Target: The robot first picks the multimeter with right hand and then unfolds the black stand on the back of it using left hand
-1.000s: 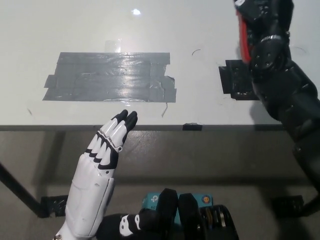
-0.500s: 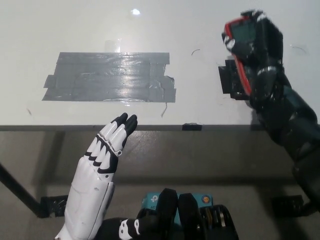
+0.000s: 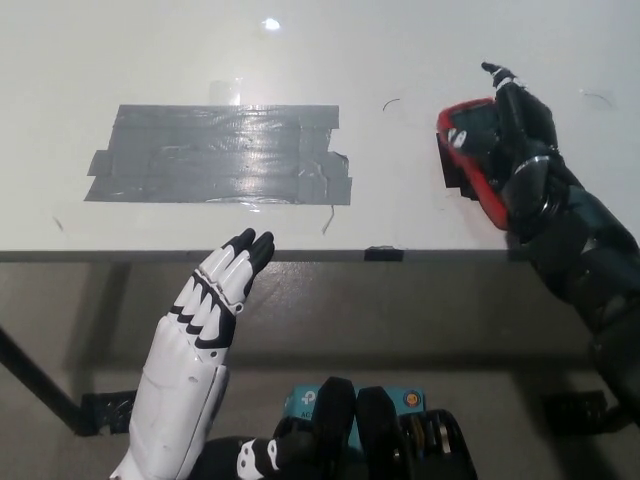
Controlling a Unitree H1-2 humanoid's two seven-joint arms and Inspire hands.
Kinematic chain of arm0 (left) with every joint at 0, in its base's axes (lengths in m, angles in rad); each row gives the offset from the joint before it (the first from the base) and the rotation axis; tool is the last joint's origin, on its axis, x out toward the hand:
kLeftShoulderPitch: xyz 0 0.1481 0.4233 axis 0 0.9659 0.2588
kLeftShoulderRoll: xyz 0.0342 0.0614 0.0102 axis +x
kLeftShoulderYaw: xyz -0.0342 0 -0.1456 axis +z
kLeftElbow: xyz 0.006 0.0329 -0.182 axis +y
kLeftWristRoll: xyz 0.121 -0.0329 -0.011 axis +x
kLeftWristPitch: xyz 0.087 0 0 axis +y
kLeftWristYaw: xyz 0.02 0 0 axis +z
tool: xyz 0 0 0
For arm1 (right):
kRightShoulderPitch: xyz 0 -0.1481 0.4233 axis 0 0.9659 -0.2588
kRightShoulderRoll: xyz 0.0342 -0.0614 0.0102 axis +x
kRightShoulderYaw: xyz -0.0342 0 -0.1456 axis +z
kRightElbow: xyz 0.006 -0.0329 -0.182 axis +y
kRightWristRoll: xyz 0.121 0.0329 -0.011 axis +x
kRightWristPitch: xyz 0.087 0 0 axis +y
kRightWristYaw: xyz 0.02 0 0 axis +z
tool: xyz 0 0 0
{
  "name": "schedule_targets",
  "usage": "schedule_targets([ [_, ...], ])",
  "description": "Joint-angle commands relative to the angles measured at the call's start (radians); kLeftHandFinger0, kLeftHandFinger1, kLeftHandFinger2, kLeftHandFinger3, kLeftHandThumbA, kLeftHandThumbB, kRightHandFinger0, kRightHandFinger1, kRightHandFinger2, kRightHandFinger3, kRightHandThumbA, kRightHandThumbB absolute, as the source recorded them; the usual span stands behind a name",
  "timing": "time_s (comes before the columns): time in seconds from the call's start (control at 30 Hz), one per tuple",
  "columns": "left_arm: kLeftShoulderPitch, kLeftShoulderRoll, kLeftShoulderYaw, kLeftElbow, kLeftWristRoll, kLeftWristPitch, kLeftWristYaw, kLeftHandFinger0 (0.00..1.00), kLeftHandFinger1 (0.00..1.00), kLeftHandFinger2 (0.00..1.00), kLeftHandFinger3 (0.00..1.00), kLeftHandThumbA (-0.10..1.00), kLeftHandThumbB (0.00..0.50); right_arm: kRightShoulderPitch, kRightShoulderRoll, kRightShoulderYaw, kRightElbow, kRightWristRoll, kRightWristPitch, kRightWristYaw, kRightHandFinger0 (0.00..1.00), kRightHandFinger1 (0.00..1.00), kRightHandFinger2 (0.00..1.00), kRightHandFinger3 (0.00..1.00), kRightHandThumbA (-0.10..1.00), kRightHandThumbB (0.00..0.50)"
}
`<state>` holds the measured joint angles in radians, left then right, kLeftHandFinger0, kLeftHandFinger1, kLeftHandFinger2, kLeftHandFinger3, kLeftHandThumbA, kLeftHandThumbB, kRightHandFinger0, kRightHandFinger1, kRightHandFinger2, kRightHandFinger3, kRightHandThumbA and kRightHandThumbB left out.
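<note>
White table (image 3: pixel 150 60), grey tape patch (image 3: pixel 220 155); right hand (image 3: pixel 515 140) releasing multimeter (image 3: pixel 470 150); left hand (image 3: pixel 215 290) open, idle at table edge.

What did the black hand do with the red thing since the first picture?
The right hand, shut on the red-edged multimeter, came down from the picture's top right towards the table's near edge and turned the multimeter so more of it shows. The white left hand stayed open below the table's front edge. The grey tape patch did not move.

Red-edged multimeter (image 3: pixel 472 150) (dark face), grey tape patch (image 3: pixel 222 155), white table (image 3: pixel 400 60).
</note>
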<state>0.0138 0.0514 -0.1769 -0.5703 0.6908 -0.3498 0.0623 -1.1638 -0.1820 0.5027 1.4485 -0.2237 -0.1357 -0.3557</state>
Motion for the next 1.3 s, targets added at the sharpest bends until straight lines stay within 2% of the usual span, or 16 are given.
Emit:
schedule_targets([
  [0.0, 0.005, -0.011, 0.001, 0.002, -0.005, -0.045, 0.027, 1.0, 1.0, 1.0, 1.0, 1.0, 0.282, -0.079, -0.025, -0.019, -0.03, -0.034, 0.003, 0.097, 1.0, 1.0, 1.0, 1.0, 0.91, 0.5],
  [0.1, 0.004, -0.014, 0.001, 0.003, -0.001, -0.049, 0.027, 1.0, 1.0, 1.0, 1.0, 1.0, 0.284, -0.094, -0.024, -0.045, -0.04, -0.021, -0.014, 0.109, 1.0, 1.0, 1.0, 1.0, 0.91, 0.5],
  [0.13, 0.004, -0.015, 0.001, 0.006, -0.003, -0.053, 0.029, 1.0, 1.0, 1.0, 1.0, 1.0, 0.282, -0.099, -0.024, -0.05, -0.042, -0.025, -0.017, 0.11, 1.0, 1.0, 1.0, 1.0, 1.0, 0.5],
  [0.2, 0.005, -0.015, 0.0, 0.002, -0.01, -0.048, 0.022, 1.0, 1.0, 1.0, 1.0, 1.0, 0.282, -0.111, -0.024, -0.057, -0.054, -0.035, -0.038, 0.088, 1.0, 1.0, 1.0, 1.0, 0.95, 0.497],
  [0.37, 0.004, -0.014, 0.004, 0.005, -0.012, -0.052, 0.024, 1.0, 1.0, 1.0, 1.0, 1.0, 0.28, -0.143, -0.033, -0.116, -0.11, -0.018, -0.114, 0.006, 1.0, 1.0, 1.0, 1.0, 1.0, 0.49],
  [0.47, -0.036, -0.011, 0.011, 0.012, -0.017, -0.035, 0.009, 1.0, 1.0, 1.0, 1.0, 1.0, 0.287, -0.174, -0.072, -0.177, -0.242, -0.034, -0.187, -0.071, 1.0, 1.0, 1.0, 1.0, 1.0, 0.415],
  [0.53, -0.096, -0.007, 0.021, 0.031, -0.035, -0.021, -0.001, 1.0, 1.0, 1.0, 1.0, 1.0, 0.294, -0.18, -0.113, -0.248, -0.433, -0.012, -0.21, -0.04, 1.0, 1.0, 1.0, 1.0, 1.0, 0.442],
  [0.6, -0.138, -0.004, 0.031, 0.05, -0.044, -0.016, 0.0, 1.0, 1.0, 1.0, 1.0, 1.0, 0.293, -0.143, -0.149, -0.3, -0.69, -0.004, -0.17, 0.006, 1.0, 1.0, 1.0, 1.0, 1.0, 0.494],
  [0.63, -0.174, -0.003, 0.037, 0.067, -0.047, -0.012, 0.001, 1.0, 1.0, 1.0, 1.0, 1.0, 0.292, -0.147, -0.163, -0.312, -0.752, -0.007, -0.151, 0.021, 1.0, 1.0, 1.0, 1.0, 1.0, 0.5],
  [0.67, -0.198, 0.001, 0.046, 0.079, -0.051, -0.006, 0.001, 1.0, 1.0, 1.0, 1.0, 1.0, 0.298, -0.105, -0.187, -0.33, -0.931, -0.014, -0.098, 0.059, 1.0, 1.0, 1.0, 1.0, 1.0, 0.472],
  [0.73, -0.227, 0.007, 0.056, 0.092, -0.053, 0.008, -0.004, 1.0, 1.0, 1.0, 1.0, 1.0, 0.3, -0.067, -0.204, -0.351, -1.092, -0.005, -0.038, 0.102, 1.0, 1.0, 1.0, 1.0, 1.0, 0.458],
  [0.77, -0.253, 0.016, 0.065, 0.109, -0.063, 0.015, -0.008, 1.0, 1.0, 1.0, 1.0, 1.0, 0.295, -0.022, -0.204, -0.376, -1.241, 0.027, 0.005, 0.123, 1.0, 1.0, 1.0, 1.0, 1.0, 0.426],
  [0.9, -0.318, 0.04, 0.093, 0.184, -0.086, 0.024, 0.0, 1.0, 1.0, 1.0, 1.0, 1.0, 0.241, 0.124, -0.178, -0.428, -1.689, 0.121, 0.156, 0.154, 1.0, 1.0, 1.0, 1.0, 1.0, 0.365],
  [1.1, -0.409, 0.091, 0.135, 0.348, -0.138, 0.042, 0.005, 1.0, 1.0, 1.0, 1.0, 1.0, 0.243, 0.381, -0.154, -0.428, -2.051, 0.181, 0.187, 0.14, 1.0, 1.0, 1.0, 1.0, 1.0, 0.373],
  [1.17, -0.436, 0.108, 0.144, 0.406, -0.157, 0.044, 0.003, 1.0, 1.0, 1.0, 1.0, 1.0, 0.238, 0.477, -0.169, -0.413, -2.097, 0.197, 0.141, 0.144, 1.0, 1.0, 1.0, 1.0, 1.0, 0.375],
  [1.27, -0.459, 0.124, 0.153, 0.471, -0.172, 0.046, 0.004, 1.0, 1.0, 1.0, 1.0, 1.0, 0.236, 0.59, -0.164, -0.395, -2.134, 0.205, 0.093, 0.137, 1.0, 1.0, 1.0, 1.0, 1.0, 0.414],
])
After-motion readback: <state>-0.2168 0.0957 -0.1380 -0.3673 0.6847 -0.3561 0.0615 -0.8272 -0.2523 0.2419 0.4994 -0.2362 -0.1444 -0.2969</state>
